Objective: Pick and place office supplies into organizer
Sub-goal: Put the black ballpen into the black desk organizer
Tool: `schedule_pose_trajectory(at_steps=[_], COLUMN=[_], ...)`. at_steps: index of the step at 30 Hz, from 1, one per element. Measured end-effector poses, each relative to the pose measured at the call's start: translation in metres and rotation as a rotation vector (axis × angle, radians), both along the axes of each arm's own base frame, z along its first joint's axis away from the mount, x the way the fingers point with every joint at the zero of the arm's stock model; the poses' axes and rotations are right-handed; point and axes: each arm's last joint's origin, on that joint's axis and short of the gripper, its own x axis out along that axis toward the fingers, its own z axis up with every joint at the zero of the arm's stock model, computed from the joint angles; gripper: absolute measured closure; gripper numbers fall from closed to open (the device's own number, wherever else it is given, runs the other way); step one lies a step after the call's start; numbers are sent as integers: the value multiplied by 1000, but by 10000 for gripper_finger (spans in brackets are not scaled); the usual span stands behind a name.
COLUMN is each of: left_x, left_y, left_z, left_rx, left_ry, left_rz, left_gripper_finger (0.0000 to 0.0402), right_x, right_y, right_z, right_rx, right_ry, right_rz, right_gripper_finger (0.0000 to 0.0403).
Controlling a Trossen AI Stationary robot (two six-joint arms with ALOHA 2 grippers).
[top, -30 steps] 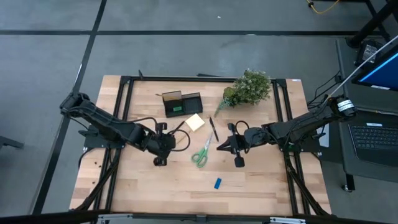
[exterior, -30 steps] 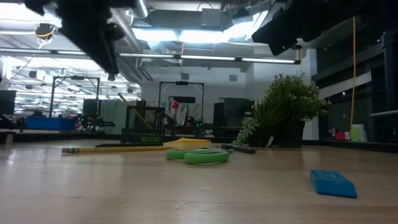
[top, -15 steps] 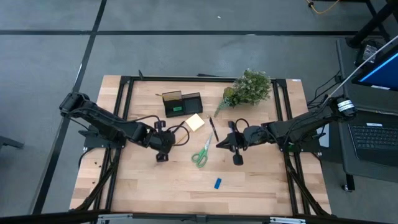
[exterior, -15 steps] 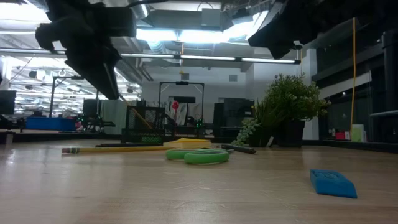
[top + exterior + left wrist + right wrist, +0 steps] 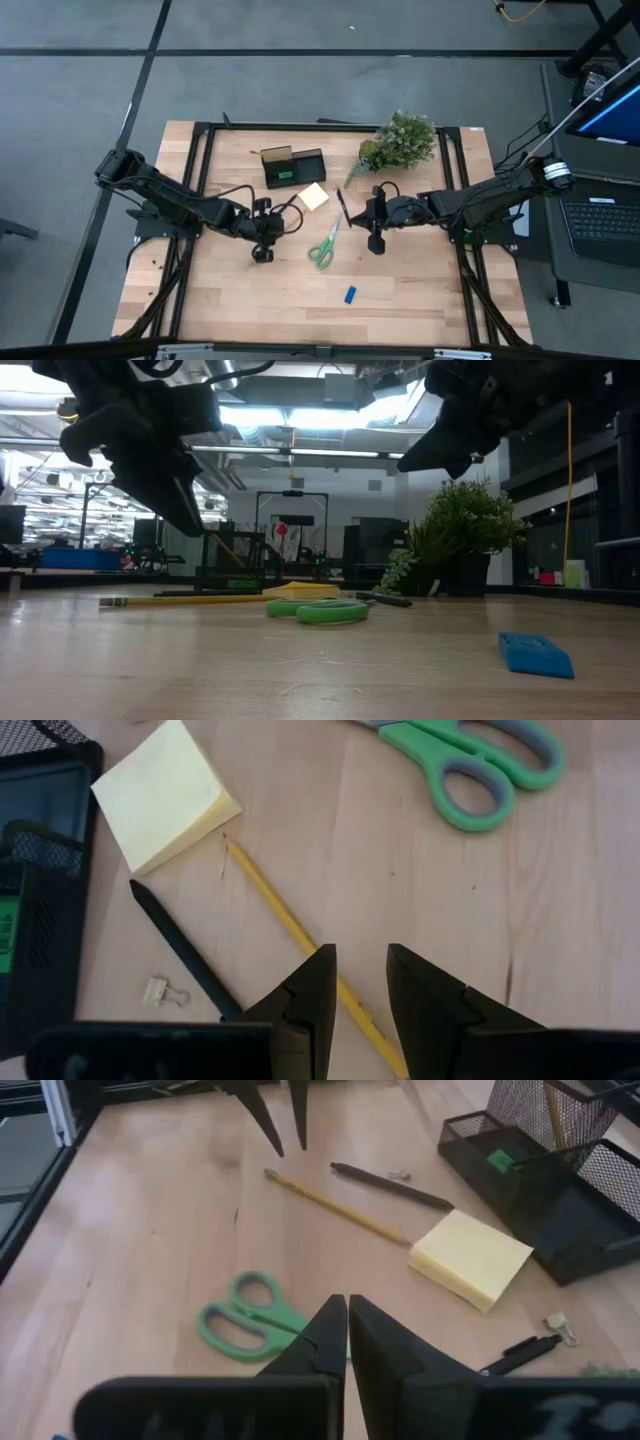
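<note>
Two arms are reaching inward over the table point(image 5: 230, 300), and we are seeing neither carry anything. We are noting the left end effector point(image 5: 355, 982) hovering with a narrow gap between its fingers directly above the wooden pencil point(image 5: 285, 920). The right end effector point(image 5: 347, 1330), fingers pressed together, is hanging above the green-handled scissors point(image 5: 245, 1320). The pencil is lying flat, its long axis diagonal, tip just beside the yellow sticky-note pad point(image 5: 165, 795). A black pen point(image 5: 180, 950) is lying roughly parallel beside it. The organizer point(image 5: 294, 166) is sitting behind the pad, near the plant point(image 5: 402, 142). A small blue piece point(image 5: 350, 294) is lying well apart, toward the front edge.
</note>
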Motion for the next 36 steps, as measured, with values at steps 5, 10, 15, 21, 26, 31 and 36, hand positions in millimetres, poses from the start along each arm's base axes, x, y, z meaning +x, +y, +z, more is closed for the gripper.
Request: schedule_pose_trajectory(at_steps=[5,10,15,21,26,31,36], left_x=[1,0,-5,-6,-6,-6,-4], left_y=[9,21,37,52,57,59,59], left_z=[0,-2,-6,-8,-8,-8,-12], left_rx=[16,-10,-46,-92,-112,-120,-144], left_ry=[9,37,106,130,130,126,131], left_rz=[37,122,254,346,375,396,450], left_gripper_finger=[316,315,315,313,287,250,222], right_x=[1,1,0,0,0,-1,-2], right_y=[-3,-3,-3,-3,-3,-3,-4], right_z=[0,0,0,-1,-2,-3,-5], right_rx=[-3,-4,-4,-5,-6,-7,-9], right_ry=[0,1,1,17,20,31,56], right_rz=[-11,-9,-9,-9,-8,-8,-9], right_gripper_finger=[384,384,384,384,384,384,384])
